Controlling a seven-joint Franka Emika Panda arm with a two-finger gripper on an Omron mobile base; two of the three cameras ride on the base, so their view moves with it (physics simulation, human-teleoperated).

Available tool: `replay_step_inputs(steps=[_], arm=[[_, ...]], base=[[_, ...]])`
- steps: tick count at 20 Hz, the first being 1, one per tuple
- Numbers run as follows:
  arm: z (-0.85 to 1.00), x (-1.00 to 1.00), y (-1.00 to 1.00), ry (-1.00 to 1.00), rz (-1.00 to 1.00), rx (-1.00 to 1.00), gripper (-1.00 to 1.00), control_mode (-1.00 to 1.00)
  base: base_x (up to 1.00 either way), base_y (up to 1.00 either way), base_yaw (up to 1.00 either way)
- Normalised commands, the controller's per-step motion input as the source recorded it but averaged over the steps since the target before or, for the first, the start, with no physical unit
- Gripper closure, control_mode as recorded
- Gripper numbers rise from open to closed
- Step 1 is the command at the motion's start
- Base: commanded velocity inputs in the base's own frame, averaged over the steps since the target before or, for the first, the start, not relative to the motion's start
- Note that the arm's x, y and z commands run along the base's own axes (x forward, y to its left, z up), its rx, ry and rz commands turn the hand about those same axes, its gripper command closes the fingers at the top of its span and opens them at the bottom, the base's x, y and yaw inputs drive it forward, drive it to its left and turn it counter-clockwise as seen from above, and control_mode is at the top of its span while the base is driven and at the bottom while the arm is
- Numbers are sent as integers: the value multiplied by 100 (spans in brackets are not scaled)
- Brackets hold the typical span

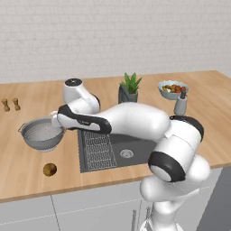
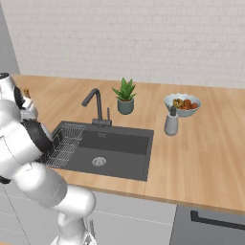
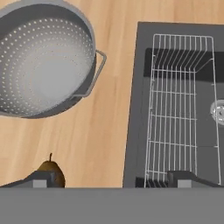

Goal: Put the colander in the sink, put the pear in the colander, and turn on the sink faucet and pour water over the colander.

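The grey mesh colander [image 1: 42, 134] [image 3: 41, 57] stands upright on the wooden counter, left of the sink [image 1: 135, 146] [image 2: 119, 143] [image 3: 140, 109]. The small yellow-brown pear [image 1: 49, 169] [image 3: 53, 172] lies on the counter in front of the colander. My gripper [image 1: 57, 122] [image 3: 111, 179] hovers over the counter strip between the colander's right handle and the sink's left edge. It is open, with nothing between its fingers. A wire rack [image 3: 179, 109] [image 2: 64, 143] fills the sink's left part. The dark sink faucet [image 2: 95, 104] rises behind the basin; my arm hides its lower part in the left base view.
Behind the sink stand a green potted plant [image 1: 130, 88] [image 2: 125, 95], a grey bottle [image 1: 180, 104] [image 2: 171, 122] and a pale bowl of fruit [image 1: 173, 89] [image 2: 182, 104]. Two small brown shakers [image 1: 10, 104] stand at the far left. My arm stretches across the sink.
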Motion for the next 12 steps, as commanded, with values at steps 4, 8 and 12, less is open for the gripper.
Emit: replay_step_inputs(steps=[4,8,12], arm=[[-31,15,38,7,0,0,-100,-100],[-27,16,24,4,0,0,-100,-100],[-22,14,15,3,0,0,-100,-100]], base=[[0,0,0],[0,0,0],[0,0,0]])
